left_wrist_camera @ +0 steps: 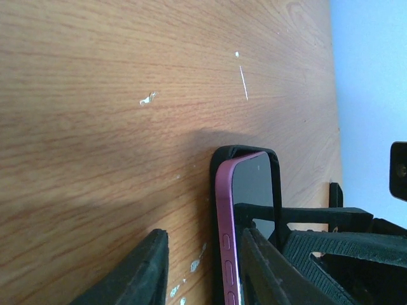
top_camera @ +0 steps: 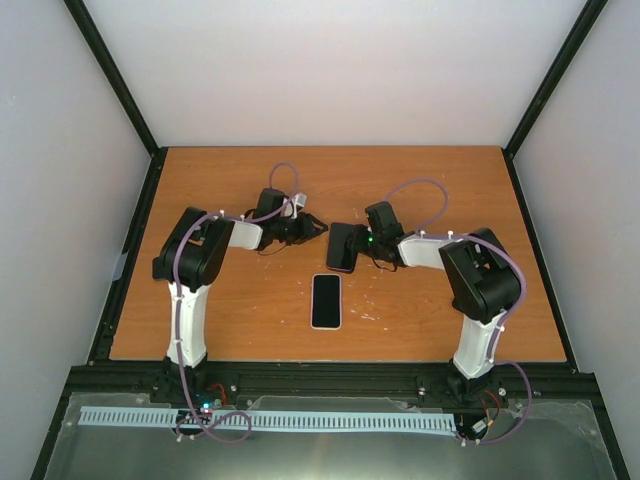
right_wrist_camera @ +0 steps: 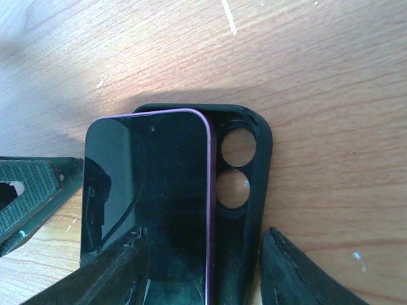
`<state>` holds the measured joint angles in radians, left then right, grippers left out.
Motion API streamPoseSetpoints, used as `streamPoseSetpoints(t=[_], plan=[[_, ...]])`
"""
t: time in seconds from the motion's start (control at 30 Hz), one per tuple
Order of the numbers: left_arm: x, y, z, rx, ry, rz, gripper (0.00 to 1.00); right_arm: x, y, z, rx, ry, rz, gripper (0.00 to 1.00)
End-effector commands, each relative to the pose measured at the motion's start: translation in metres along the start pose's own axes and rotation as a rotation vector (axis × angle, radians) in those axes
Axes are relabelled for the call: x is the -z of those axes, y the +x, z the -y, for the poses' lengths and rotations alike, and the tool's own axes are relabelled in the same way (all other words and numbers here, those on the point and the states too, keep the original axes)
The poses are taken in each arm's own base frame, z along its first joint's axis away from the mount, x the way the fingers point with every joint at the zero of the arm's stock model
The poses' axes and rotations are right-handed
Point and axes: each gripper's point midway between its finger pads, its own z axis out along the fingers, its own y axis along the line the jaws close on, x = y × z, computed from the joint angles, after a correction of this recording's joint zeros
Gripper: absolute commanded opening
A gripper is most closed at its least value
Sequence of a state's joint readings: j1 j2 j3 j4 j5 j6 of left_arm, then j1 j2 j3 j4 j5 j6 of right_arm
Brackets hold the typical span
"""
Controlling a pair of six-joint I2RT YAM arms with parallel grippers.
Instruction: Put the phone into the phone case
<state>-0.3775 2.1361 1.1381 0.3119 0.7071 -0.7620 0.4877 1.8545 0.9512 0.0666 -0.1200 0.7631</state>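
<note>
so we're mid-insertion here. the phone (right_wrist_camera: 146,184) lies on top of the phone case (right_wrist_camera: 259,181) but is shoved off to one side of it, so both camera holes of the case show bare beside the phone's purple edge. definitely not seated.

the right gripper (right_wrist_camera: 203,254) straddles the pair, one finger over the glass and the other just outside the case wall. its jaws are part-way apart, and i can't tell if it's really pinching. the left gripper (left_wrist_camera: 203,254) sits at the opposite side of the case with its jaws apart. there's a clear gap between its outer finger and the phone's button edge, so it's not clamped on anything.

there's also a second dark slab (top_camera: 325,300) with a pale rim, flat on the table (top_camera: 230,320) just on the near side of the case.

next move imo: slide the phone sideways over the camera holes till it lines up with the case, then press it down so the rim snaps round it. the case needs pinning or it'll probably skate.
</note>
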Motion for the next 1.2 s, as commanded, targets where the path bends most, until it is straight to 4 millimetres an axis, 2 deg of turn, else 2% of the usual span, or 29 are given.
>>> streamPoseSetpoints(t=[0.0,0.27,0.4,0.77,0.87,1.0,1.1,1.17], plan=[[-0.009,-0.006,0.008,-0.050,0.011,-0.002,0.31,-0.009,0.001,-0.002,0.034,-0.036,-0.013,0.46],[-0.013,-0.007,0.013,-0.065,0.018,-0.008,0.18,-0.014,0.002,-0.012,0.113,-0.112,-0.012,0.36],[-0.015,-0.006,0.020,-0.088,0.041,-0.020,0.17,-0.015,0.003,-0.017,0.155,-0.151,-0.017,0.34],[-0.028,0.000,0.026,-0.101,0.070,-0.066,0.17,-0.014,0.006,-0.014,0.201,-0.154,-0.021,0.29],[-0.028,0.000,0.026,-0.098,0.063,-0.069,0.19,-0.015,0.006,-0.014,0.202,-0.158,-0.023,0.28],[-0.026,0.002,0.025,-0.096,0.045,-0.076,0.26,-0.013,0.006,-0.015,0.198,-0.160,-0.022,0.28],[-0.017,-0.001,0.027,-0.103,0.004,-0.055,0.35,-0.009,0.004,-0.008,0.178,-0.125,-0.017,0.29],[-0.012,-0.003,0.024,-0.102,-0.035,-0.040,0.38,-0.008,0.005,-0.001,0.143,-0.104,-0.027,0.30]])
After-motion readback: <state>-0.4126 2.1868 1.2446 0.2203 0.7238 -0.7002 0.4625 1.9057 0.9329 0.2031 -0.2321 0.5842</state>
